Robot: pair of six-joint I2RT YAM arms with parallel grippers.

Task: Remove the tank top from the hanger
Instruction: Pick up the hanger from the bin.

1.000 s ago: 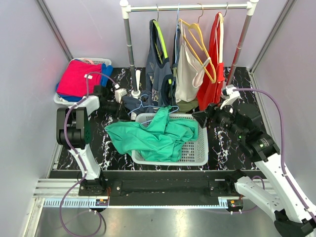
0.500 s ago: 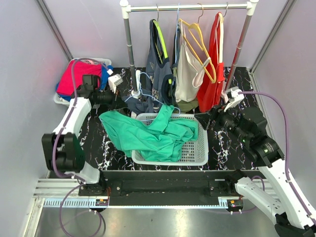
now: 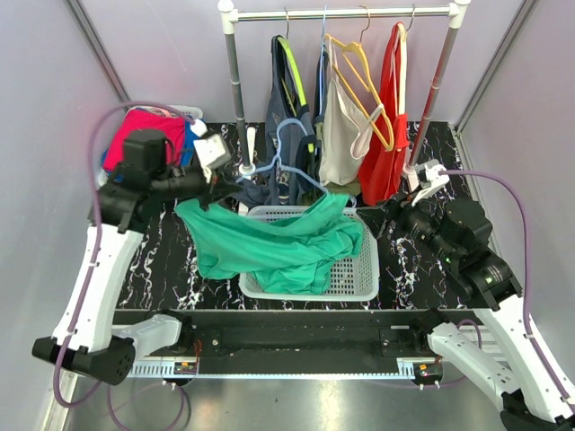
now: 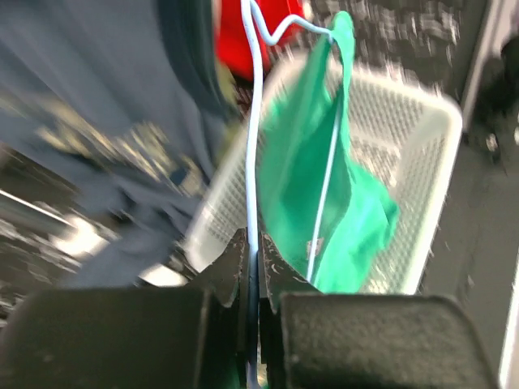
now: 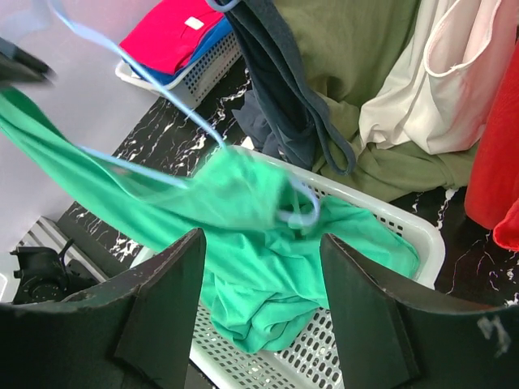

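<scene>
The green tank top (image 3: 269, 242) hangs off a light blue wire hanger (image 3: 292, 153), its lower half piled in the white basket (image 3: 364, 278). My left gripper (image 3: 226, 180) is raised left of the basket and shut on the hanger. In the left wrist view the hanger wire (image 4: 252, 121) is pinched in the left gripper (image 4: 252, 243), with the tank top (image 4: 316, 178) trailing beyond. My right gripper (image 3: 388, 208) hovers by the basket's right rim, open and holding nothing. From the right gripper (image 5: 261, 243) I see the tank top (image 5: 243, 219) and blurred hanger (image 5: 154, 109) below.
Behind the basket stands a clothes rack (image 3: 341, 13) with a dark grey top (image 3: 287, 117), a beige top on a yellow hanger (image 3: 346, 126) and a red top (image 3: 388, 135). Its left pole foot (image 3: 245, 168) stands on the table. A second basket with red and blue clothes (image 3: 144, 139) is back left.
My left gripper shut on the hanger and rose up, lifting the hanger and stretching the green top. The right gripper drew back slightly to the right.
</scene>
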